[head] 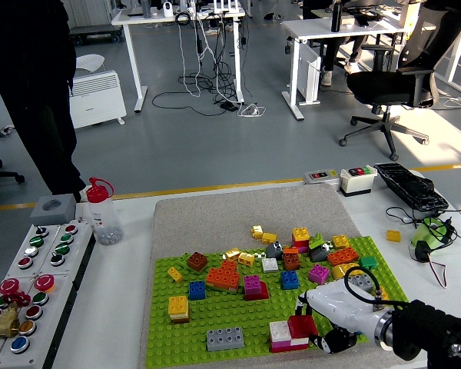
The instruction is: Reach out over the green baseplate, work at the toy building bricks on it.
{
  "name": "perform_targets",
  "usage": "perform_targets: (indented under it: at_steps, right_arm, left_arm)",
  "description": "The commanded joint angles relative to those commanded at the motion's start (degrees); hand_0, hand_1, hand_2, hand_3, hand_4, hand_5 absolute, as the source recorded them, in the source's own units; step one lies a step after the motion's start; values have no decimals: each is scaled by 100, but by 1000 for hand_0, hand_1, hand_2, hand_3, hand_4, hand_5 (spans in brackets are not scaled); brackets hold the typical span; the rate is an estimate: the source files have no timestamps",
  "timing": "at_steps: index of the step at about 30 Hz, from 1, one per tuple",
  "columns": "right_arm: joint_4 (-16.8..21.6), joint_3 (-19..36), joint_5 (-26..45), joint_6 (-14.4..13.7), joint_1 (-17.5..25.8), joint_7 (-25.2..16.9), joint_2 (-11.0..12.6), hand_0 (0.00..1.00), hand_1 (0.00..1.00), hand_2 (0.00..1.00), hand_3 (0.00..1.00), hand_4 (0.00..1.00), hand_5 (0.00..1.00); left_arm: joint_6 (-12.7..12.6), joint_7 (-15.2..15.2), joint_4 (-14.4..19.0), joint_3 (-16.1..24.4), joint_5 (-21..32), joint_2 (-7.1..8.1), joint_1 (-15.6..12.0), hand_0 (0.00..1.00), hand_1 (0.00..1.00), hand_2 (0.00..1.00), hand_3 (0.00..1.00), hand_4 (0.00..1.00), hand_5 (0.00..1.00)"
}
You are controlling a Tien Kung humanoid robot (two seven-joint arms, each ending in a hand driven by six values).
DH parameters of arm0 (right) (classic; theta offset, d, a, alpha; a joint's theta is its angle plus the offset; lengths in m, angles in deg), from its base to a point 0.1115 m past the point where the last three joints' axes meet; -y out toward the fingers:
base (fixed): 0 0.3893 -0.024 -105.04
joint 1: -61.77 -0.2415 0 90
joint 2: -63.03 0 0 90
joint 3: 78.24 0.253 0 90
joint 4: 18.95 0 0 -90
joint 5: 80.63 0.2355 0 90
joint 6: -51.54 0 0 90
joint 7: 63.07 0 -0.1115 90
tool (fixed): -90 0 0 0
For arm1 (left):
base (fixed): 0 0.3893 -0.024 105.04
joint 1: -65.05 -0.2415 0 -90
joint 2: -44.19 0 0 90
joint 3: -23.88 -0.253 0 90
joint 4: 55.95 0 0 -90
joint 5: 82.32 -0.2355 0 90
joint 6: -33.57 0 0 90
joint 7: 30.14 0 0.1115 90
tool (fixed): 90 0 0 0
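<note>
Green baseplate (215, 311), several grey bricks (225, 338).

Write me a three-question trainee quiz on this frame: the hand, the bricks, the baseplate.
1. True or false: the right hand reaches in over the green baseplate from the picture's right.
2. Which brick lies nearest the baseplate's near edge, left of the hand? A) grey brick B) purple brick C) blue brick
3. What stands left of the grey mat, beside the button panel?

Key: 1. True. 2. A. 3. A clear bottle with a red cap.
</note>
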Motion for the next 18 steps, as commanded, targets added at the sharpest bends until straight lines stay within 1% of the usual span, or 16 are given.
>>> perform_targets:
  at_steps: [1,6,7,12,13,18]
  right_arm:
    - [-1,0,0,4,0,1,-1,115,325,630,682,682,170]
    - [-10,-6,6,21,0,6,-7,115,325,630,682,682,170]
    - [-12,-7,8,23,0,6,-8,120,335,656,698,685,171]
    - [-24,-11,17,35,-1,8,-13,120,335,656,698,685,171]
    - [-28,-11,19,40,-1,10,-14,126,340,695,709,695,173]
    - [-27,-9,20,54,0,12,-9,126,340,695,709,695,173]
  left_arm:
    - [0,0,0,0,-1,0,0,728,782,803,671,475,998]
    - [1,1,0,-1,-2,-1,0,728,782,803,671,475,998]
    - [1,1,0,-1,-2,-1,0,728,781,802,670,474,998]
    - [1,2,0,-4,-1,-2,-2,728,781,802,670,474,998]
    - [1,3,0,-6,0,-2,-1,728,781,802,669,475,998]
    - [2,5,0,-6,-2,-3,-1,728,781,802,669,475,998]
